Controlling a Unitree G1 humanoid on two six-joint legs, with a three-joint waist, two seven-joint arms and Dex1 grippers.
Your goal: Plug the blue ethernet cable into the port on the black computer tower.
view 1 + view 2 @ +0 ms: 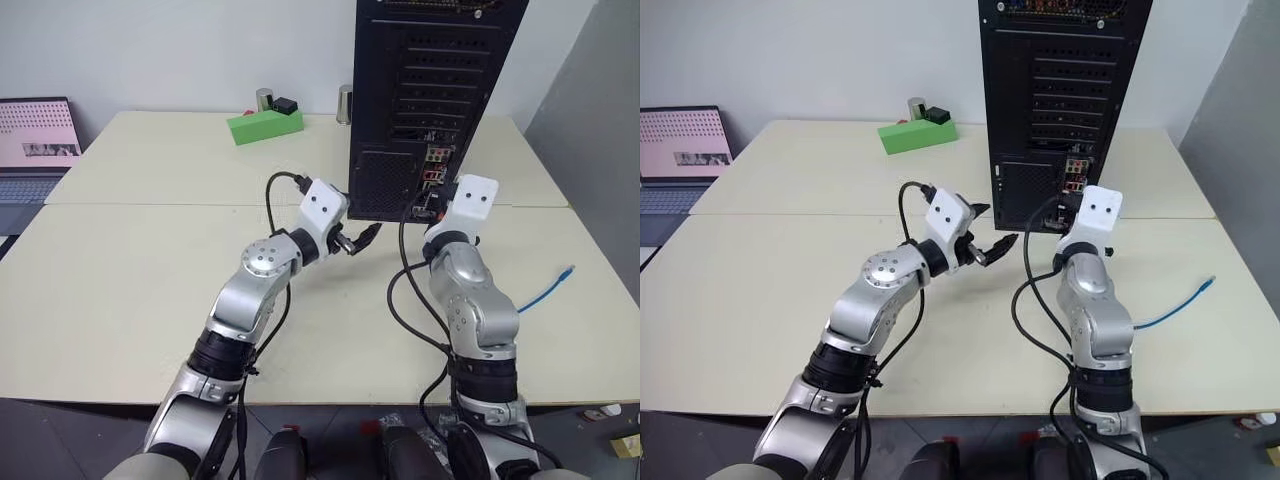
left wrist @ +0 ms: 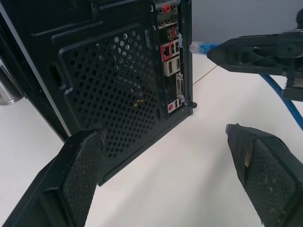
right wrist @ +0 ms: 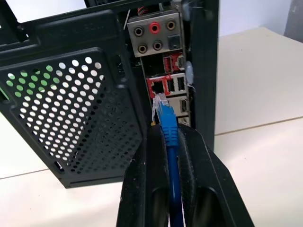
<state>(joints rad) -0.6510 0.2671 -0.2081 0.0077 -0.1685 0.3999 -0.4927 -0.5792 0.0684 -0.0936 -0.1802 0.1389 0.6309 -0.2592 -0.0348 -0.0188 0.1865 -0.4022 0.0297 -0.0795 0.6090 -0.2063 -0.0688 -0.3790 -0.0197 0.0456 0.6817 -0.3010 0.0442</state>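
Right wrist view: blue ethernet cable [image 3: 166, 127] clenched in right claw [image 3: 169, 142]
Its plug points lengthwise at black computer tower [image 3: 80, 99] ports, just short; left claw [image 1: 992, 240] spread, empty, nearby left

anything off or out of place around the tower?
Nothing stands out. The black computer tower stands upright on the table; the right hand grips the blue ethernet cable, plug at the port strip, not yet in. Left hand open, empty.

I counted one black computer tower [image 1: 430, 90], one blue ethernet cable [image 1: 545, 290], one green block [image 1: 264, 126], two metal cylinders [image 1: 344, 104], one laptop [image 1: 35, 150], two tables [image 1: 130, 290] and my two grippers [image 1: 992, 240].
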